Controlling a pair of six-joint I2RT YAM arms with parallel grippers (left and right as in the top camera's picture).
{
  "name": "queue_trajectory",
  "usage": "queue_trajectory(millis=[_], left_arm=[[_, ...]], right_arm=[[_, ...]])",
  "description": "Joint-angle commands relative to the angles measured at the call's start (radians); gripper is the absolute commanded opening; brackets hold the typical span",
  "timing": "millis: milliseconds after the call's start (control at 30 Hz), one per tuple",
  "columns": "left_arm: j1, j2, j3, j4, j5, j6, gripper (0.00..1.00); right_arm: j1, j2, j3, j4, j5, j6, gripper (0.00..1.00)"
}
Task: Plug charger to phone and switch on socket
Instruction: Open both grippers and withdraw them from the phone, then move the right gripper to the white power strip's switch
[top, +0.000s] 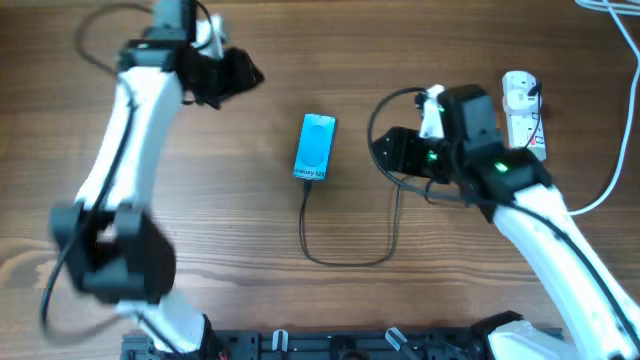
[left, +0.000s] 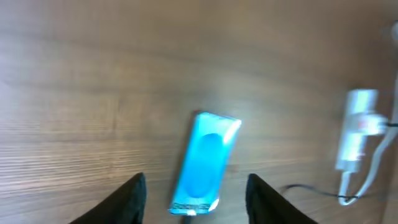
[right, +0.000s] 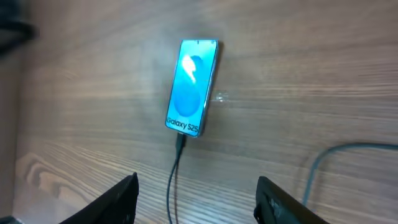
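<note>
The phone (top: 315, 146) lies flat mid-table, turquoise screen up with "Galaxy S25" text; it also shows in the left wrist view (left: 206, 163) and the right wrist view (right: 191, 87). The charger cable (top: 345, 258) is black, its plug sits in the phone's near end (right: 180, 142), and it loops right toward the socket (top: 522, 112), a white power strip at the far right, blurred in the left wrist view (left: 356, 129). My left gripper (top: 238, 72) is open and empty, raised left of the phone. My right gripper (top: 392, 152) is open and empty, right of the phone.
A thick white cord (top: 615, 150) runs from the socket along the table's right edge. A black rail (top: 350, 345) lies along the near edge. Bare wooden tabletop (top: 250, 220) surrounds the phone.
</note>
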Motion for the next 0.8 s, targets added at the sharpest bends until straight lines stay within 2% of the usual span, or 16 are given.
queue_trajectory(millis=[0,100,133,200,233,300,333,367,533,767], left_arm=[[0.0,-0.201,0.023,-0.004,-0.017,0.01,0.57],[0.0,-0.32,0.023,-0.003,-0.018,0.01,0.72],[0.0,-0.354,0.023,-0.002,-0.018,0.01,0.81],[0.0,-0.401,0.023,0.0,-0.018,0.01,1.0],[0.0,-0.42,0.023,-0.001,-0.019,0.01,1.0],[0.0,-0.435,0.023,-0.002,-0.024,0.01,1.0],[0.0,-0.435,0.023,-0.008,-0.024,0.01,1.0],[0.0,-0.433,0.022,-0.009,-0.024,0.01,1.0],[0.0,-0.429,0.022,-0.009,-0.024,0.01,1.0],[0.0,-0.429,0.022,-0.009,-0.024,0.01,1.0]], right_arm=[[-0.022,-0.114,0.026,-0.056,0.116,0.016,0.57],[-0.098,-0.187,0.038,-0.139,0.121,0.016,0.47],[-0.151,-0.205,0.066,-0.198,0.122,0.003,0.44],[-0.239,-0.21,0.141,-0.303,0.137,-0.044,0.43],[-0.286,-0.206,0.185,-0.349,0.146,-0.069,0.42],[-0.393,-0.197,0.263,-0.42,0.186,-0.097,0.32],[-0.461,-0.196,0.283,-0.422,0.192,-0.099,0.13],[-0.494,-0.197,0.283,-0.414,0.192,-0.098,0.05],[-0.648,-0.156,0.283,-0.378,0.192,-0.098,0.05],[-0.7,-0.016,0.283,-0.272,0.192,-0.107,0.05]])
